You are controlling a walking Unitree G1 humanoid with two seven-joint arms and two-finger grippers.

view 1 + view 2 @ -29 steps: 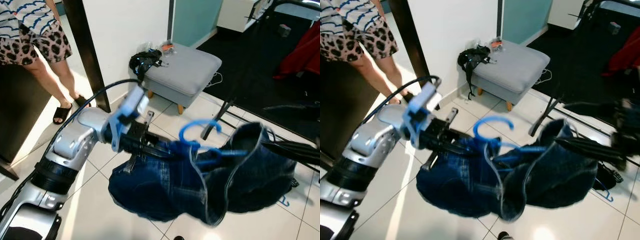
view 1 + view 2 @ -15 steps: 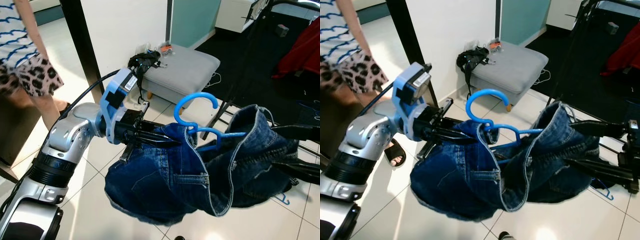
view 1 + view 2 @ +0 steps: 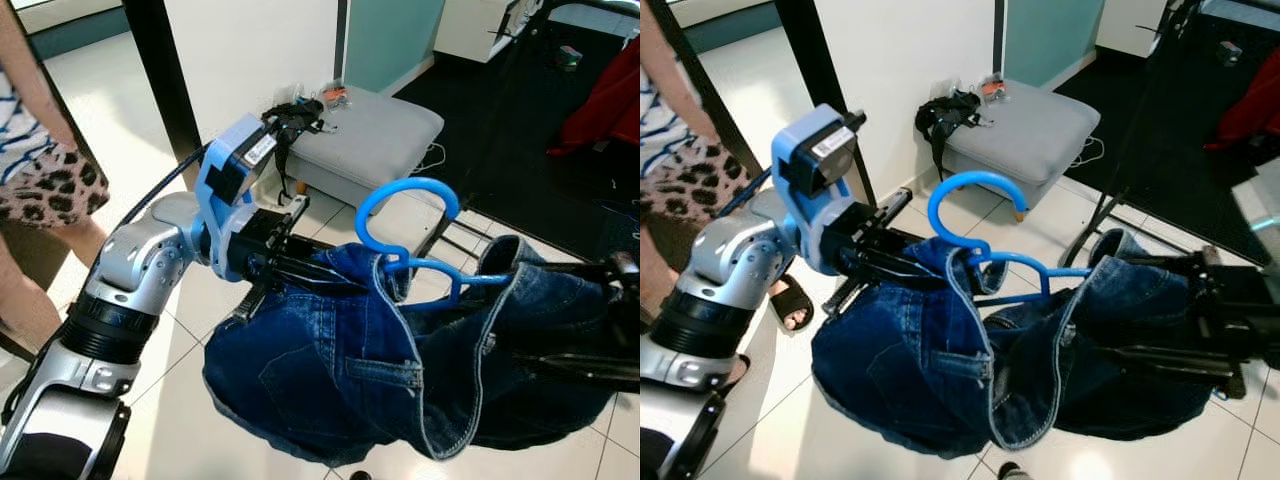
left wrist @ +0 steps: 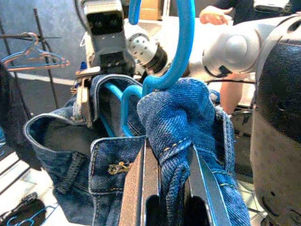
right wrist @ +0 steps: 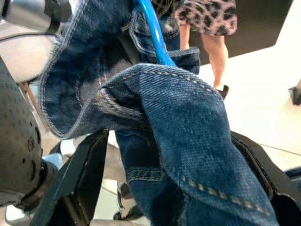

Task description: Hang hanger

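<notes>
A blue plastic hanger (image 3: 407, 203) carries dark blue jeans (image 3: 340, 370), held above the tiled floor. Its hook points upward. My left gripper (image 3: 325, 277) is shut on a fold of the jeans' waistband by the hanger's neck; in the left wrist view the denim (image 4: 176, 141) is pinched between the fingers (image 4: 139, 188). My right gripper (image 3: 1160, 310) reaches into the jeans from the right. Its fingers (image 5: 82, 181) are spread wide, open, with a thick fold of denim (image 5: 188, 141) lying between them.
A grey footstool (image 3: 375, 140) with a black bag (image 3: 288, 120) stands by the white wall ahead. A black post (image 3: 165, 100) and a person's legs (image 3: 35, 200) are at the left. A dark clothes rack (image 3: 470, 170) with a red garment (image 3: 612, 95) stands at the right.
The hanger has risen and its hook has turned upright. My left wrist has rotated. The right gripper has come around the right side of the jeans. The person has stepped to the left.
</notes>
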